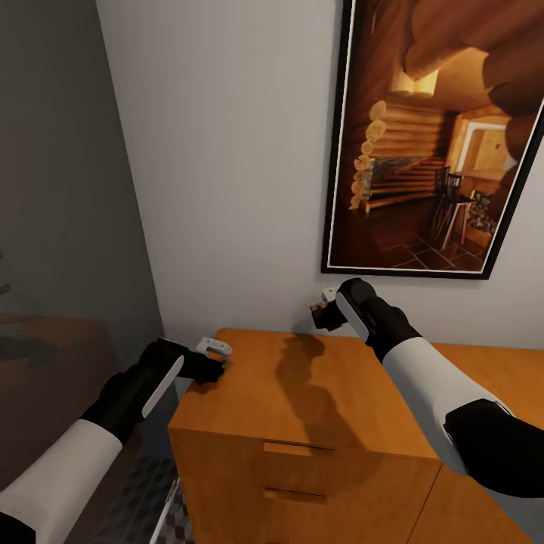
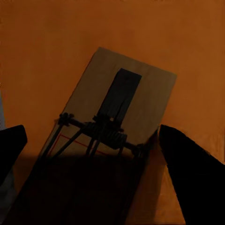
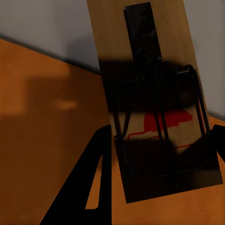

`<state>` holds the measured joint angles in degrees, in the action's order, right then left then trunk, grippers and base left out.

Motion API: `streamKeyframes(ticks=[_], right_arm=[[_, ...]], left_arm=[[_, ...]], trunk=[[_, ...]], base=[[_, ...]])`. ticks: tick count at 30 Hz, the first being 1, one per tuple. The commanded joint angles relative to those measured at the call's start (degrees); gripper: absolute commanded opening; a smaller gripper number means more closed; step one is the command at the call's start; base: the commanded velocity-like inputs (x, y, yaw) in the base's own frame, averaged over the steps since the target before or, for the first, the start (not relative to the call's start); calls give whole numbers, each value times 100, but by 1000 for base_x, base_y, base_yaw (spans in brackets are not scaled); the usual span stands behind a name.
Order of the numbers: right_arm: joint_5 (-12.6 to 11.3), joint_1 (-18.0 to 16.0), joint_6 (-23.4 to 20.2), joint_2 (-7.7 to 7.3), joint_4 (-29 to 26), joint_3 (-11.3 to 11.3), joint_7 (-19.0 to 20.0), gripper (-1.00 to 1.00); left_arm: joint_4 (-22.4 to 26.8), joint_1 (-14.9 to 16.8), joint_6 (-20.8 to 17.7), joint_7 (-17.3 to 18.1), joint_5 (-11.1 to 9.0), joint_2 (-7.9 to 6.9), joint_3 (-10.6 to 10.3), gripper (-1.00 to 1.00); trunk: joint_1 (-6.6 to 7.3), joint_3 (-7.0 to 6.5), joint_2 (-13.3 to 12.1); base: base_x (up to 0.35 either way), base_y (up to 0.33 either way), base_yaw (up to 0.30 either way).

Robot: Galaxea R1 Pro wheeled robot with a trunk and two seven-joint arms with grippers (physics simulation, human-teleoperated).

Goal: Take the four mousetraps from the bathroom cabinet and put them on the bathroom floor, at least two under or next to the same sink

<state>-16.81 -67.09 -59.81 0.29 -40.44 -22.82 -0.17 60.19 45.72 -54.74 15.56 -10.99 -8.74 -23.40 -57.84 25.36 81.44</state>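
Note:
One mousetrap (image 2: 126, 98) lies flat on the orange-brown cabinet (image 1: 302, 393), near the left edge of its top. My left gripper (image 1: 219, 361) hangs low over it, open, with a dark finger on each side of the trap. The second mousetrap (image 3: 150, 103), tan wood with a red mouse print and a wire spring, is clamped in my right gripper (image 1: 321, 308). That gripper is shut on it, raised above the back of the cabinet top close to the wall. In the head view the held trap is barely visible.
A large black-framed picture (image 1: 431, 143) of a log cabin hangs on the white wall above the cabinet. A grey panel (image 1: 60, 189) stands at the left. Patterned bathroom floor (image 1: 166, 521) shows beside the cabinet's left side. Drawer handles (image 1: 291, 448) face me.

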Motion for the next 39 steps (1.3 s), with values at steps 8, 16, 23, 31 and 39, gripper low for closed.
streamKeyframes(ticks=[8, 16, 23, 31, 39], right_arm=[[-16, -6, -19, -2, -1, -10, 4, -100], [-16, -6, -19, -2, 1, -8, 8, -100], [-16, -6, -19, -2, 1, -4, 8, -100], [0, -6, -19, -2, 1, -3, -4, -100], [2, -6, -19, -2, 1, -3, -9, -100]], left_arm=[[-482, 4, -28, -9, -70, -5, -16, -100], [-492, 6, -29, 1, -62, -5, -16, -100], [-256, 38, -96, 4, -53, -5, -16, -100], [320, 212, -471, -20, -67, -26, 61, -100], [694, 234, -526, -26, -74, -27, 611, -100]], trunk=[[-1, 8, 3], [-1, 8, 3], [-1, 8, 3], [-1, 8, 3], [-1, 8, 3]], base=[[0, 0, 0], [0, 0, 0], [0, 0, 0], [0, 0, 0], [0, 0, 0]])
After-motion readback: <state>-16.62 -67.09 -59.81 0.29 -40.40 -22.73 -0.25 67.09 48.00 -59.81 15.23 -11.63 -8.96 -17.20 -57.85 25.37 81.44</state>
